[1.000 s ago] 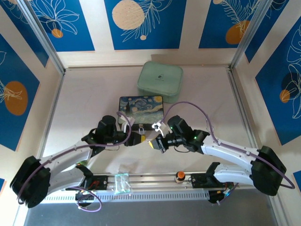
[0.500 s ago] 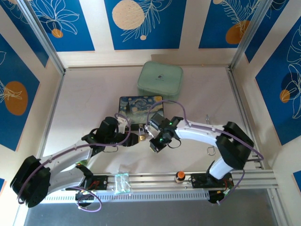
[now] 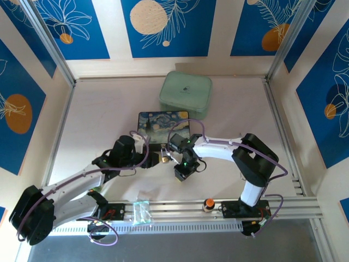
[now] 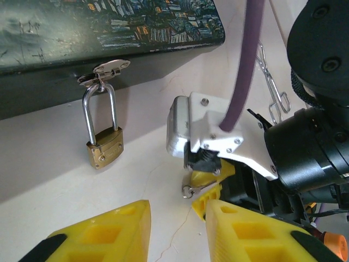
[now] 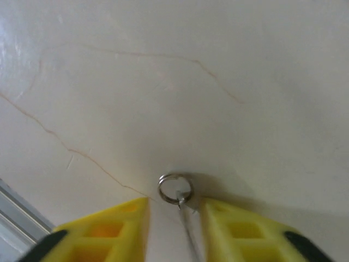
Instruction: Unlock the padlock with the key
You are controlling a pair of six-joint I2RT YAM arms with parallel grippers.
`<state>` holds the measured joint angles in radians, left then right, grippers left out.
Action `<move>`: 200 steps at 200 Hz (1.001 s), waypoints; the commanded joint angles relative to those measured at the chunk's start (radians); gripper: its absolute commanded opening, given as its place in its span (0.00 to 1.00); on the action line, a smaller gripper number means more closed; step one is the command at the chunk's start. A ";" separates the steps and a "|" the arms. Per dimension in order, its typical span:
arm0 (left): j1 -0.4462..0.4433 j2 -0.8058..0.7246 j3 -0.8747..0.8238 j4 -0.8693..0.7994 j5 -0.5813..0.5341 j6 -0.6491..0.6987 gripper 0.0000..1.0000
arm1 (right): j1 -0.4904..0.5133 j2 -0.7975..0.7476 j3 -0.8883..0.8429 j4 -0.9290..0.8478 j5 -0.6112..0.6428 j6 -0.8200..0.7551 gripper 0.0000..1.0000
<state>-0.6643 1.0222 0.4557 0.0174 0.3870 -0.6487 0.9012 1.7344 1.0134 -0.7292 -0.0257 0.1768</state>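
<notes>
The padlock hangs shut by its shackle from the hasp on the front of the dark-blue box, its brass body low against the box wall, close to the tabletop. The key is not in it. It lies on the tabletop just in front of the box, its ring showing between the right fingers. A second ago these were closed; now they stand narrowly apart with the key in the gap, neither visibly pressing it. I read that as either a release or an opening for a fresh grasp. Either way the lock is unopened, and the key needs a firm pinch before it can go to the keyhole. The right arm has swung in meanwhile: it reached low from the right, and now it folds with elbow raised and wrist pointing steeply down beside the padlock. The left arm stretches low from the left, hardly moved, its left fingers narrowly parted on nothing and aimed at the padlock
</notes>
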 commanded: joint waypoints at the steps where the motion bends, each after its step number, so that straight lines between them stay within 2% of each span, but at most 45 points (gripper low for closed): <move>1: -0.005 0.002 0.009 -0.006 -0.007 0.001 0.34 | -0.012 -0.068 0.007 -0.040 -0.001 0.046 0.38; 20: -0.005 0.007 0.016 -0.006 -0.005 0.004 0.34 | -0.020 -0.137 -0.002 -0.039 0.004 0.095 0.42; 39: -0.005 0.009 0.020 -0.005 -0.004 0.003 0.35 | -0.034 -0.189 -0.012 -0.034 0.031 0.201 0.50; 62: -0.006 0.006 0.020 -0.003 -0.005 0.000 0.35 | -0.015 -0.199 -0.018 -0.042 0.049 0.403 0.51; 77: -0.005 0.005 0.015 0.005 -0.002 -0.003 0.36 | 0.036 -0.199 -0.022 -0.051 0.110 0.477 0.51; 103: -0.006 0.016 0.009 0.023 0.009 -0.006 0.36 | 0.091 -0.183 -0.040 -0.021 0.125 0.579 0.47; 125: -0.006 0.024 0.005 0.039 0.022 -0.008 0.36 | 0.119 -0.139 -0.049 -0.010 0.158 0.583 0.45; 158: -0.005 0.009 -0.009 0.042 0.017 -0.016 0.36 | 0.143 -0.069 -0.010 -0.081 0.309 0.540 0.44; 200: -0.005 -0.016 -0.023 0.029 0.002 -0.018 0.36 | 0.130 -0.029 0.008 -0.063 0.312 0.487 0.41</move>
<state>-0.6643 1.0355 0.4511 0.0372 0.3912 -0.6563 1.0336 1.6855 0.9890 -0.7750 0.2485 0.6949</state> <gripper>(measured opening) 0.361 0.420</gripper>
